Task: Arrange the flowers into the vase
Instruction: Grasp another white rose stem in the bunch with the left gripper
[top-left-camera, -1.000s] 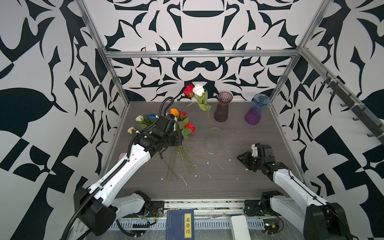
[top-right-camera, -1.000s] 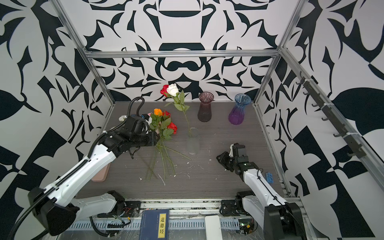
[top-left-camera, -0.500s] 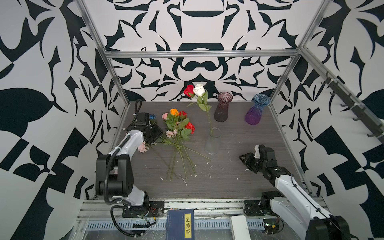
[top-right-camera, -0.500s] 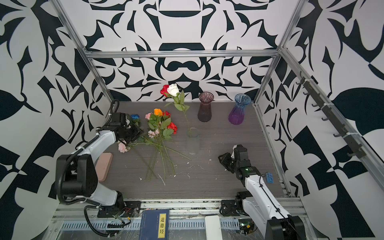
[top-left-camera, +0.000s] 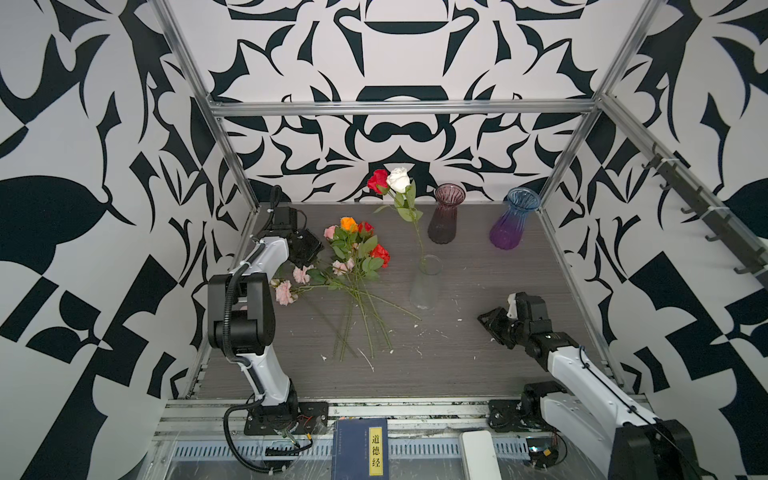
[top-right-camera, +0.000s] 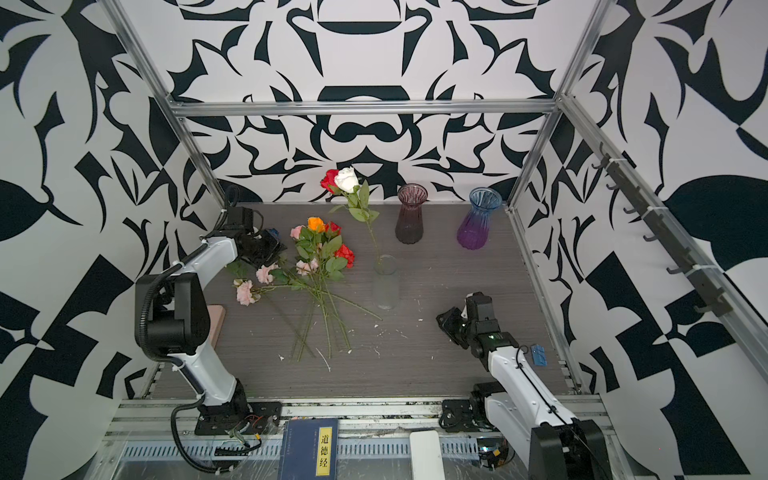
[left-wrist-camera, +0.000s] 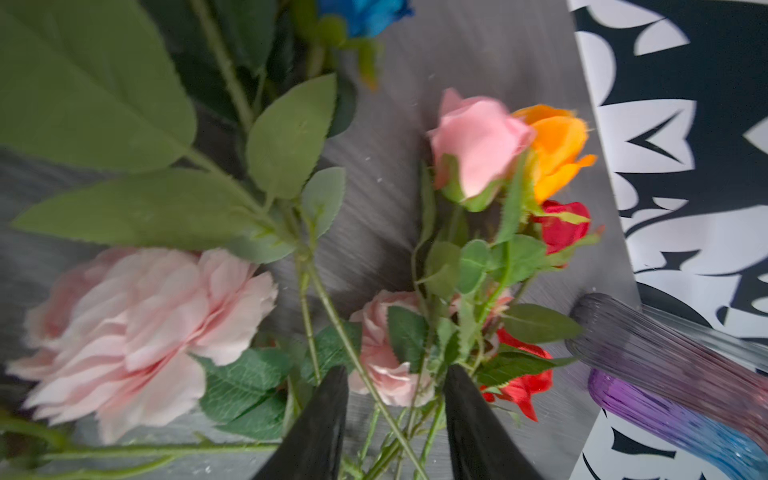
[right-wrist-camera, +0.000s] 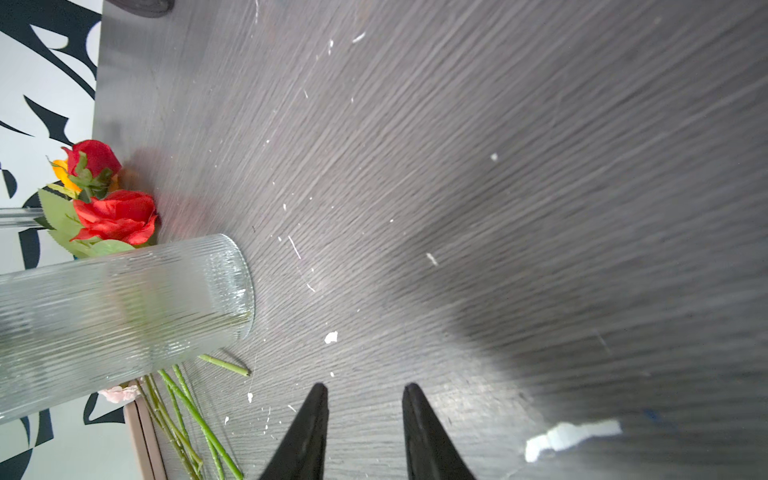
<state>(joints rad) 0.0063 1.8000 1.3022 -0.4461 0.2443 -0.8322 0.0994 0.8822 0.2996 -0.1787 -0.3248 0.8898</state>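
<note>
I see dark wood-grain table (top-left-camera: 478, 365): loose flowers (top-left-camera: 357, 253) heaped left, clear vase (top-left-camera: 424, 286) upright centre, maroon vase (top-left-camera: 445, 216) and blue-purple vase (top-left-camera: 511, 224) at back, white flecks (right-wrist-camera: 331, 337) scattered.

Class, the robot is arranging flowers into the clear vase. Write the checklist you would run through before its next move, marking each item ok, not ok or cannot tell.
1. Clear vase upright: ok; it already holds the red rose and white rose.
2. Left claw ready to grasp: ok; jaws apart, clamping nothing, over the loose flowers.
3. Right claw free: ok; jaws apart above bare table.
4. One flower singled out: not ok; their stems cross one another in a pile.
5. Which stem the left claw is lined up on: cannot tell.
</note>
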